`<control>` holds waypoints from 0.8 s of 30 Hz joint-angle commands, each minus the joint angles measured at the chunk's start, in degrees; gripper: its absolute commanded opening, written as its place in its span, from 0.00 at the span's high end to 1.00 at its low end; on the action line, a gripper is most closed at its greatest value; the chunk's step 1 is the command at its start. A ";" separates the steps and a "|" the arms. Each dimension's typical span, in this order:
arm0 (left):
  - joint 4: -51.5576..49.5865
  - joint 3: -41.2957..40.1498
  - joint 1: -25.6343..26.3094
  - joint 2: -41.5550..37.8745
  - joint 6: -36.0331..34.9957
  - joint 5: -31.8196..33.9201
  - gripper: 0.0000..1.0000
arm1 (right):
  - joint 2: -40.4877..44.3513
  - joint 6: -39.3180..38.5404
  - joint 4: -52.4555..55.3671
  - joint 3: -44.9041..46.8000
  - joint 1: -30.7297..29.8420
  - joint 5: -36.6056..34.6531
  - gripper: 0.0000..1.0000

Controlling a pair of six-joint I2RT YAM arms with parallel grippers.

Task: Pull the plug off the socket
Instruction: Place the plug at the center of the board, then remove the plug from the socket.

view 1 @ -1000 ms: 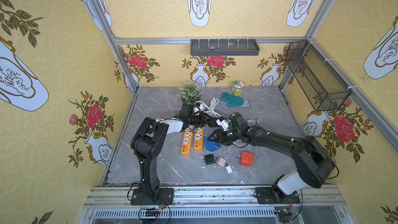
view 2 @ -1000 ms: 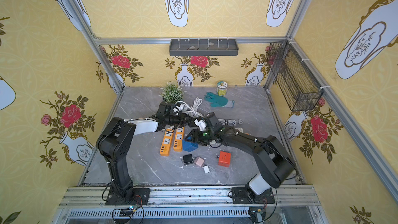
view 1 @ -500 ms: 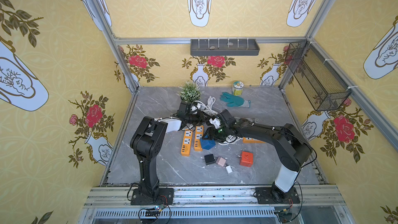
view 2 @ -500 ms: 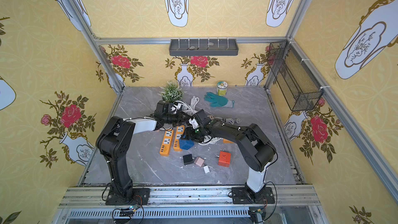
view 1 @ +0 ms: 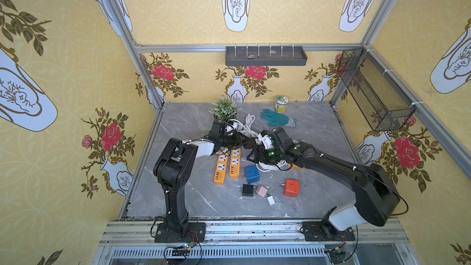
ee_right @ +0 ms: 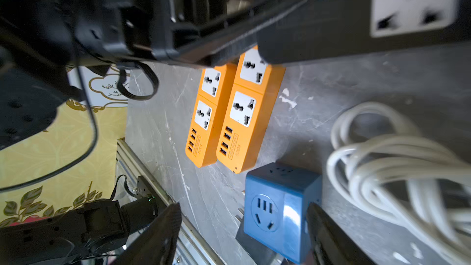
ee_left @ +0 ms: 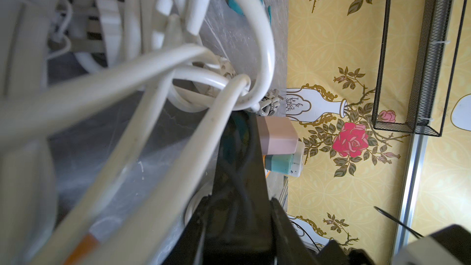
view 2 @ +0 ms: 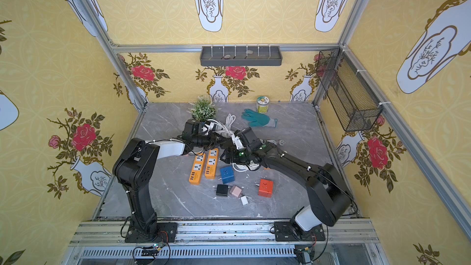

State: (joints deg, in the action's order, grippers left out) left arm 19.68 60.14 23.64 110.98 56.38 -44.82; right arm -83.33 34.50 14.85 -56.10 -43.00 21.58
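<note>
- Jaws on the left gripper (view 1: 239,140) are closed on one end of the black power strip (ee_right: 318,26), which looks lifted off the desk (view 1: 193,200). Those on the right gripper (ee_right: 244,209) stand wide apart, holding nothing.
- And the plug?
- Seated in that strip: a pink plug (ee_left: 277,136). A teal plug (ee_left: 279,165) shows right beside it (which of the two is wanted, I cannot tell). In a top view the strip hangs at about 1 to 2 o'clock of the two orange strips (view 1: 228,166), mostly hidden by the arms.
- Where does the right one point?
- Down at the desk, with the blue cube socket (view 1: 251,174) at its 6 o'clock. It must turn toward the strip first, I reckon.
- What could go wrong?
- Two things. The strip is pinched at one end only, so a hard pull could twist it loose. And white cables (ee_left: 153,77) loop across it; a snagged loop would drag the strip along instead of freeing the plug.
</note>
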 commanded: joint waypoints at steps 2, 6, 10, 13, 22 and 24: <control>3.30 -0.63 0.27 -0.32 -1.45 -1.48 0.88 | 9.96 0.12 -3.80 5.35 5.41 -5.81 0.20; 3.72 -1.08 0.95 -0.59 -2.25 -1.94 0.88 | 16.81 6.32 -14.52 13.74 16.96 3.18 0.20; 3.71 -1.38 1.01 -0.81 -2.85 -2.29 0.88 | 15.32 9.46 -18.99 16.43 25.48 11.01 0.20; 3.70 -1.44 1.06 -0.92 -2.87 -2.40 0.88 | 9.65 5.72 -15.02 12.79 27.32 13.90 0.20; 3.70 -1.17 2.90 -1.13 -1.73 -3.21 0.88 | -7.84 -10.52 5.50 -4.20 27.36 11.47 0.20; 3.66 -1.21 2.86 -1.15 -1.59 -3.14 0.88 | -10.10 -14.25 10.03 -7.34 27.26 9.33 0.20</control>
State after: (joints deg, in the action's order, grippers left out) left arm 20.51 58.87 26.48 110.00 54.52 -46.30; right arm -91.46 28.01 15.77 -60.45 -15.66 33.63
